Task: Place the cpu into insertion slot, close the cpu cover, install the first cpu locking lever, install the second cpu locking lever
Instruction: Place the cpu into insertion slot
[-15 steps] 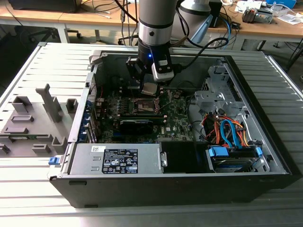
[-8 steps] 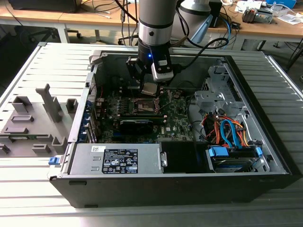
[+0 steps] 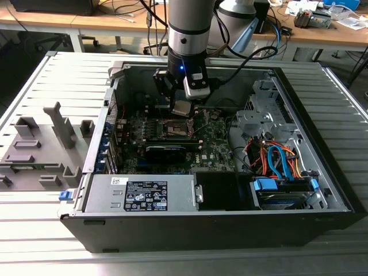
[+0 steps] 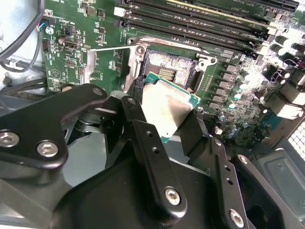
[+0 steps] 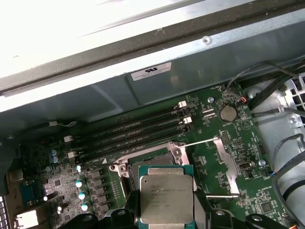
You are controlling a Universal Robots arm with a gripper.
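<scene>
Gripper pinches the cpu by its edges between two black fingers, holding it just above the insertion slot; the cpu cover lies swung open alongside.

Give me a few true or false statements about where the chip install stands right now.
The pincer grips the cpu. True.
The cpu sits in the insertion slot. False: it is held clear of the empty slot.
The cpu cover is closed. False: it stands swung open beside the slot.
Beside the insertion slot run long black slots. True.
</scene>
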